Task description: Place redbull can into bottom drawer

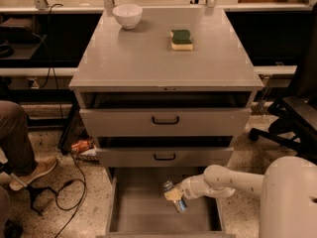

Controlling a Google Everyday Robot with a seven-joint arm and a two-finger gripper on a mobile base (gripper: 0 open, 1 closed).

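Over the open bottom drawer (136, 202), the can (179, 205) is being held crosswise in the closed jaws of the gripper (174, 195) (long axis tilted, silver top up-left), with the drawer floor lying directly beneath.

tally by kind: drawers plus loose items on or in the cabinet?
drawers: 3 (top drawer, middle drawer, bottom drawer)
bowl: 1
sponge: 1
can: 1, held in the claw over the bottom drawer
total: 6
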